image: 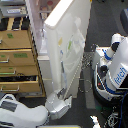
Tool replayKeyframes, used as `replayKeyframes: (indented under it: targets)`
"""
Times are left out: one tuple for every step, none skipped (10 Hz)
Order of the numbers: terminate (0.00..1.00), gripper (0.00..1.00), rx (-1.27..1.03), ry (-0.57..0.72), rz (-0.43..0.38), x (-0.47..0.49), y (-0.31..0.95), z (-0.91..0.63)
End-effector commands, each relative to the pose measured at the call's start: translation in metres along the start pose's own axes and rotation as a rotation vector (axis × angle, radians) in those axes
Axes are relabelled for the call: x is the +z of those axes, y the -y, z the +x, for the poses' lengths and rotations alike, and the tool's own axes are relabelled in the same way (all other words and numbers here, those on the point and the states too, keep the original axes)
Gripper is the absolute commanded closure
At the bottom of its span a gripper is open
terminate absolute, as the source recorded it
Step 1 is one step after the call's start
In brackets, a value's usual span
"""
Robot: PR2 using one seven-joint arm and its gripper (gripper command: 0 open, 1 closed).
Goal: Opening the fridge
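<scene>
The tall white fridge (42, 30) stands in the middle of the exterior view with its large upper door (70, 37) swung open toward the camera. A green-and-white sticker (69, 46) shows on the door face. My arm comes in from the bottom left. My gripper (63, 93) is at the lower end of the door's free edge, where a thin vertical handle (63, 75) runs. Its fingers appear closed around that handle. The lower drawers are hidden behind the open door.
A wooden drawer cabinet (17, 57) with green labels stands to the exterior view's left of the fridge. Another white and blue robot (114, 67) with cables is at the exterior view's right. The floor is dark.
</scene>
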Motion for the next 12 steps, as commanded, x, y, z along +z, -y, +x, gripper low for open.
replayKeyframes:
  targets:
    - [0.00, 0.00, -0.531, 0.124, 0.081, 0.159, 0.154, -0.216]
    - [0.00, 0.00, -0.432, 0.156, 0.189, 0.168, 0.080, -0.213]
    - [0.00, 0.00, -0.339, 0.186, 0.237, 0.170, 0.008, -0.205]
    - [0.00, 0.00, -0.263, 0.199, 0.277, 0.164, -0.045, -0.194]
    - [0.00, 0.00, -0.214, 0.210, 0.284, 0.160, -0.080, -0.186]
    - [0.00, 0.00, -0.179, 0.216, 0.293, 0.154, -0.103, -0.181]
    - [0.00, 0.00, -0.104, 0.222, 0.293, 0.138, -0.156, -0.168]
    - [0.00, 0.00, -0.074, 0.227, 0.284, 0.132, -0.180, -0.164]
    - [0.00, 0.00, -0.020, 0.241, 0.290, 0.125, -0.218, -0.162]
    - [0.00, 0.00, 0.006, 0.251, 0.289, 0.121, -0.235, -0.162]
    - [0.00, 0.00, 0.047, 0.273, 0.314, 0.108, -0.261, -0.165]
    - [0.00, 0.00, 0.066, 0.292, 0.326, 0.104, -0.269, -0.167]
